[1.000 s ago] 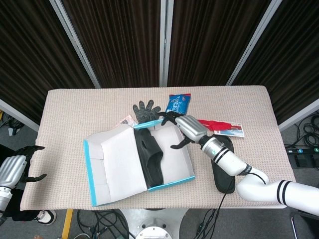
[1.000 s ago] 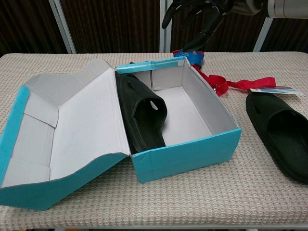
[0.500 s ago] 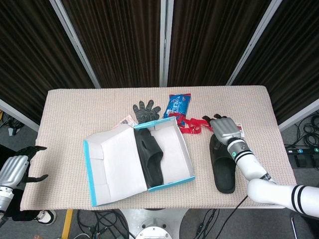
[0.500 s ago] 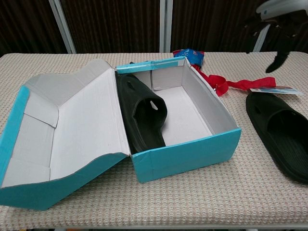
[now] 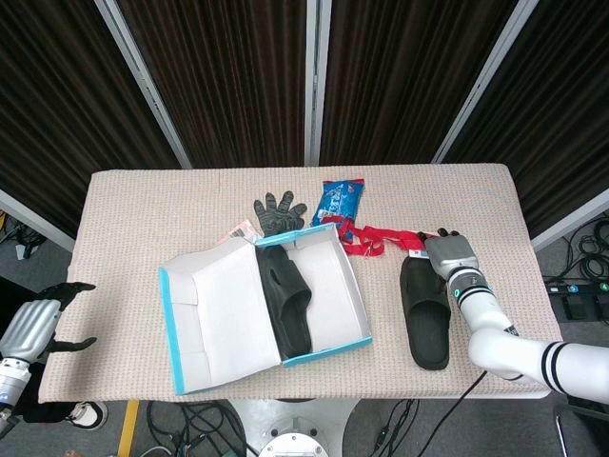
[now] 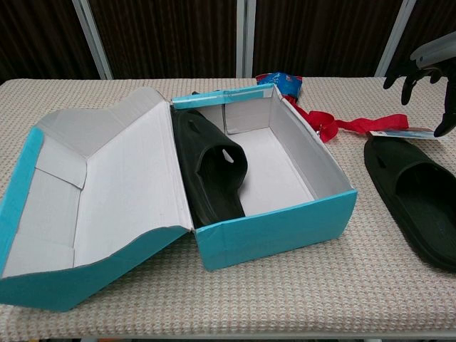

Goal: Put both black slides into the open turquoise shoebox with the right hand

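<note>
right robot hand [image 5: 449, 254] moved right over 2nd black slide [image 5: 426, 318], fingers apart, holding nothing.

A turquoise shoebox [image 5: 324, 354] showed pale grey-white inner walls and lid lining, with one black slide [image 5: 285, 300] inside and a second black slide [image 5: 425, 319] lying on the beige, woven-textured table cover [image 5: 143, 209]. A bright red strap [image 5: 381, 238] ran beside a white card edged in blue [image 6: 410, 133]. A blue snack packet [image 5: 340, 198] carried red and white markings, and a dark grey glove [image 5: 277, 212] lay near it. The right hand [image 5: 451, 257] was silver-grey with black fingers [image 6: 410, 82], its arm white with black bands; the left hand [image 5: 38, 324] matched, silver with black fingers. Dark brown ribbed curtains hung behind, crossed by pale metal bars.
</note>
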Controlling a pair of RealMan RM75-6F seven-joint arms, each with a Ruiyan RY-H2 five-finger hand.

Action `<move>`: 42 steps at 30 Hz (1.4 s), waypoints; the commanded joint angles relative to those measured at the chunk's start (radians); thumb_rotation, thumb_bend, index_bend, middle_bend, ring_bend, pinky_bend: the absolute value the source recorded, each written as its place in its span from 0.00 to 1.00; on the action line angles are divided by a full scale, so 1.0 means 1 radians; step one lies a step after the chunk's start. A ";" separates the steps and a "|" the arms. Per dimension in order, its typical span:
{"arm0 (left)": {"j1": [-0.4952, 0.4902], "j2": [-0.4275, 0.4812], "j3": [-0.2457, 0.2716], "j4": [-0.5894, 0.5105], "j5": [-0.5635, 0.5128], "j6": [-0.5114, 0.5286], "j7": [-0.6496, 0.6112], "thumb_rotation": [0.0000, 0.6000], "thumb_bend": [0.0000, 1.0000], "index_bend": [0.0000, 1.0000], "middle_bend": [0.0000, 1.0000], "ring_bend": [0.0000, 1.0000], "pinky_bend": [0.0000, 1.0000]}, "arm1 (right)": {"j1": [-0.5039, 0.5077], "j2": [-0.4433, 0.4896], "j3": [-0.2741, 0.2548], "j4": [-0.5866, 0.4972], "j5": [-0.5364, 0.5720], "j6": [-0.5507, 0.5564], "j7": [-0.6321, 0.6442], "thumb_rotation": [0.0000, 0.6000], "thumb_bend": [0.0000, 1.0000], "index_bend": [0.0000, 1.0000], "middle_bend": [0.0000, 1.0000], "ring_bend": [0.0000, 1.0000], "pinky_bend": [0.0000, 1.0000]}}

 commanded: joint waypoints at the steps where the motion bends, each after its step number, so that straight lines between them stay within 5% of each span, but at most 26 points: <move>1: 0.000 0.001 0.001 0.000 0.001 0.001 0.000 1.00 0.12 0.20 0.21 0.15 0.19 | -0.015 -0.030 0.003 0.043 -0.008 -0.025 0.030 1.00 0.00 0.07 0.19 0.00 0.10; 23: -0.003 0.002 0.011 0.010 0.004 -0.009 -0.017 1.00 0.12 0.20 0.21 0.15 0.20 | 0.005 -0.096 -0.055 0.085 0.007 -0.063 0.039 1.00 0.00 0.04 0.16 0.00 0.09; 42: -0.005 0.001 0.016 0.023 0.005 -0.019 -0.040 1.00 0.11 0.20 0.21 0.15 0.20 | 0.120 -0.194 -0.125 0.108 0.166 -0.008 -0.095 1.00 0.00 0.01 0.15 0.00 0.05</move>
